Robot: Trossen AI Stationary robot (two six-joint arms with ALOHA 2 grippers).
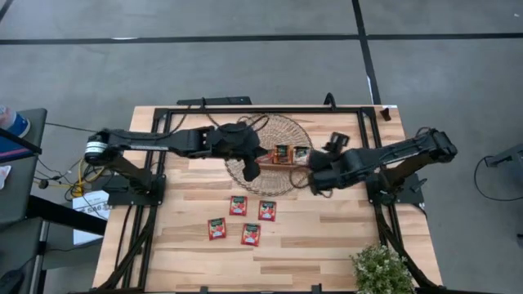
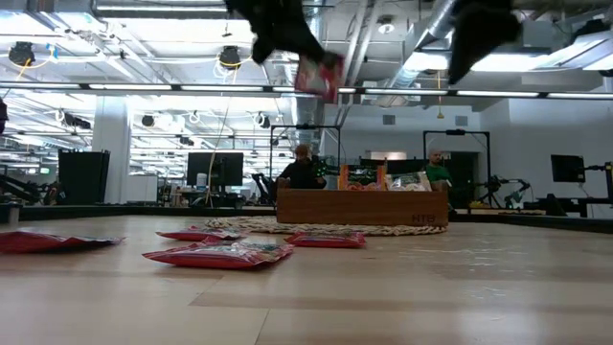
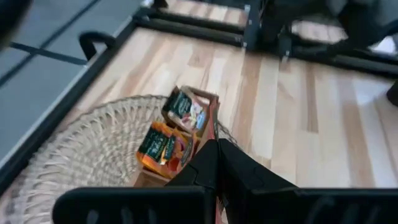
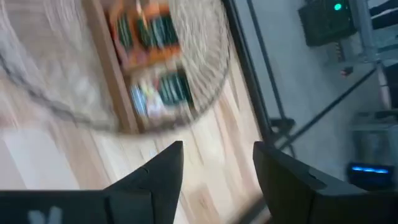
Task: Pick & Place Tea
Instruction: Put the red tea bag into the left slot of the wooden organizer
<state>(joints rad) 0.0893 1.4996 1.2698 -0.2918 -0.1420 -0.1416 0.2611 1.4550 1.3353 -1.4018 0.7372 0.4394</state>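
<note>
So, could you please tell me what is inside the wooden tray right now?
The wooden tray on the woven mat holds upright tea sachets, orange and pale. Its left end is hidden under the left tool.

Closed left gripper (image 3: pixel 216 163) jaws above tea sachets (image 3: pixel 171 134) in wooden tray (image 3: pixel 208 118).

Four small flat square red-orange tea sachets lie flat on the pale wooden table, in a loose cluster toward six o'clock from the round woven mat: one (image 1: pixel 238 205) nearest the mat, one (image 1: pixel 267 211) just beside it toward three o'clock, one (image 1: pixel 216 229) toward eight o'clock of the group, and one (image 1: pixel 251 234) at its six o'clock edge. They lie near each other but apart.

More sachets stand upright in the brown wooden tray, orange ones with dark label bands (image 1: pixel 282 153) and a paler one (image 1: pixel 301 153) at their three o'clock side.

One further red sachet (image 2: pixel 319 75) hangs in the air, tilted, high above the table.
</note>
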